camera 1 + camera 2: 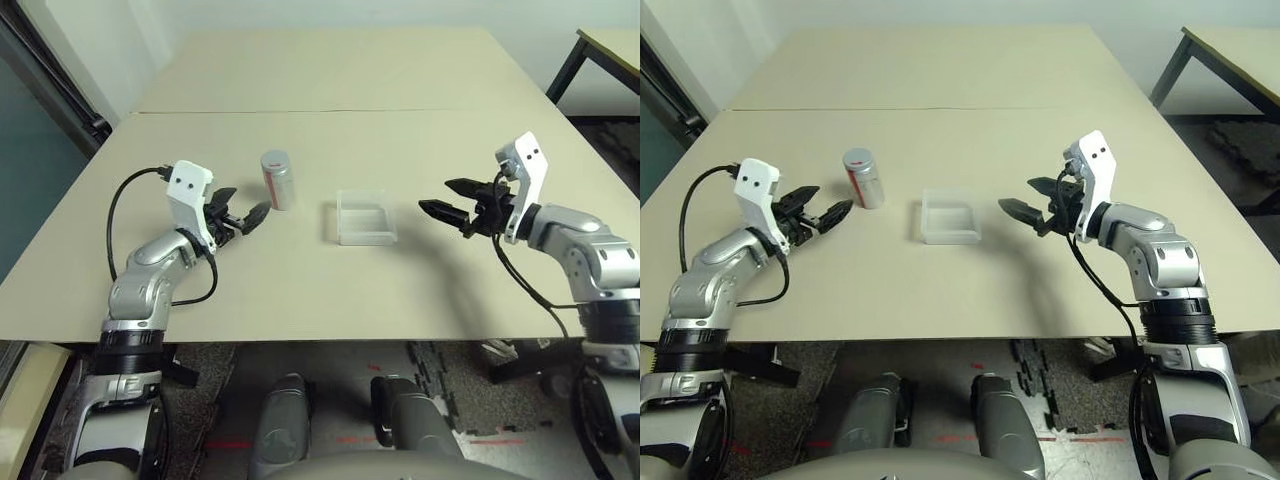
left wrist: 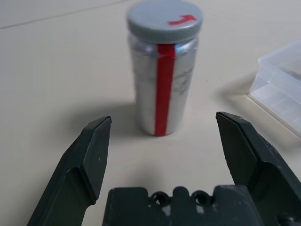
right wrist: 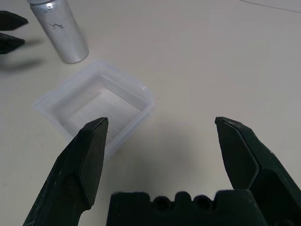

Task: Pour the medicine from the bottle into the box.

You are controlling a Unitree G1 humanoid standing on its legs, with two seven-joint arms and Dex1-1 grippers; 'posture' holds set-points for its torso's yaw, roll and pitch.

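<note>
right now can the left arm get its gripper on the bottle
Probably yes. The left gripper is open and aimed at the bottle, which stands upright just ahead of its fingertips. Nothing lies between them; the box sits off to the side.

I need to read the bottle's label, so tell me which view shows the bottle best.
The left wrist view: the bottle stands upright and close, showing its grey top with a red arrow and a red stripe down its side. Both eye views show it small on the table, beside the box. The right wrist view cuts off its top.
</note>
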